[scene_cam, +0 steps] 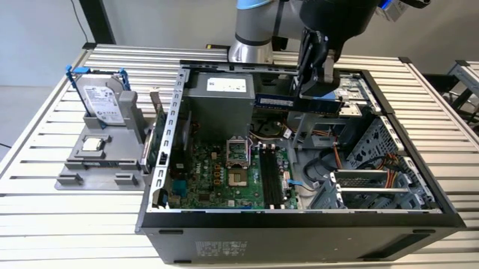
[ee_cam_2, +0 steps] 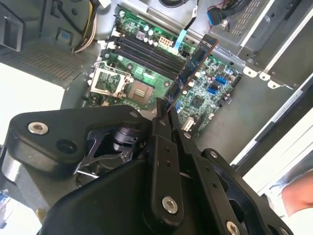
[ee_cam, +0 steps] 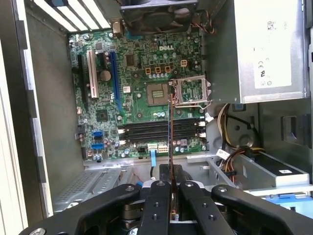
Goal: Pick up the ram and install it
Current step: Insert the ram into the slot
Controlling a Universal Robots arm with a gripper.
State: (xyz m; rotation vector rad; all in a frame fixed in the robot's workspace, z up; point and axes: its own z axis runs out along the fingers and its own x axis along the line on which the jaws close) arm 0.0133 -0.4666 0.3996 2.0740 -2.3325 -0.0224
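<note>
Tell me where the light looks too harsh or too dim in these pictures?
Second wrist view: beyond the case the background burns to white, yet the ram in the gripper is evenly lit. First wrist view: pale washout along one edge. Exterior view: even light, shade inside the case.

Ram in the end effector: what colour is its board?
Dark blue; the ram shows best in the exterior view.

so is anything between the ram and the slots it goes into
Nothing visible does. The tool holds the ram in the air over the open case, and in the first wrist view the black slots below lie bare, with no cable across them.
</note>
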